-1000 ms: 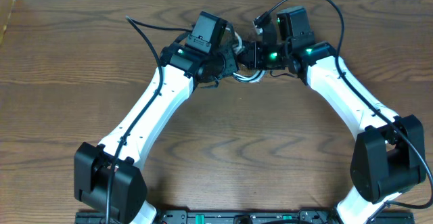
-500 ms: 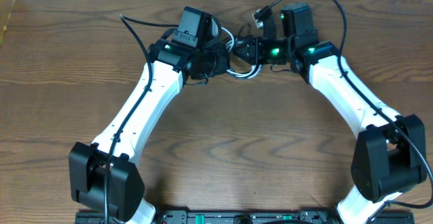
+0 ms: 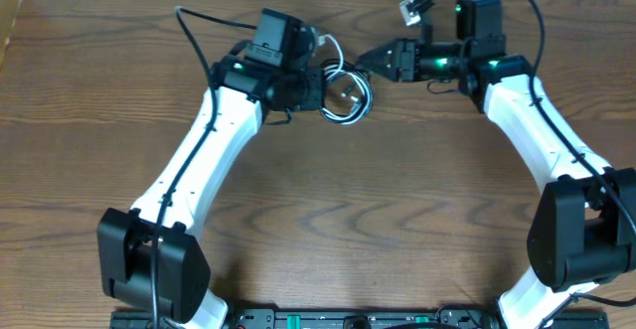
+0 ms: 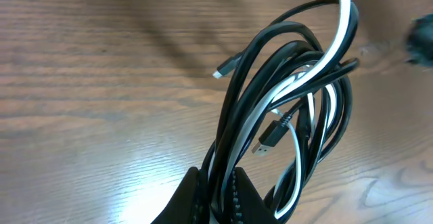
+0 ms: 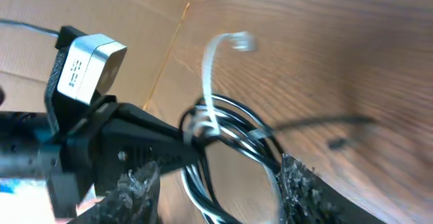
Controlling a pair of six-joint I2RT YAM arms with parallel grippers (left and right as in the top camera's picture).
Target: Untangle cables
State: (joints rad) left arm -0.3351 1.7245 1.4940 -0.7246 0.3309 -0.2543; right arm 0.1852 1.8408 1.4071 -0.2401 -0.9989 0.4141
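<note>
Cables (image 3: 345, 95), black strands and one white looped together, bunch in the clenched left gripper (image 4: 218, 193), seemingly anchored so that one strand can be drawn free. Just right of the bundle, the right gripper (image 3: 368, 59) waits with fingers parted, grasping nothing. A wooden table (image 3: 397, 220) lies beneath the bundle. A black plug (image 4: 270, 137) caught inside the loops looks likely to snag.

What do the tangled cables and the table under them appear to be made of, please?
Black cables: likely rubber or plastic jacket, slightly glossy; light streaks run along them. White cable: seemingly similar plastic, smooth with a soft sheen. Table: wood or wood-grain laminate, I cannot tell which; grain lines and a bright reflection suggest a semi-gloss finish.
</note>
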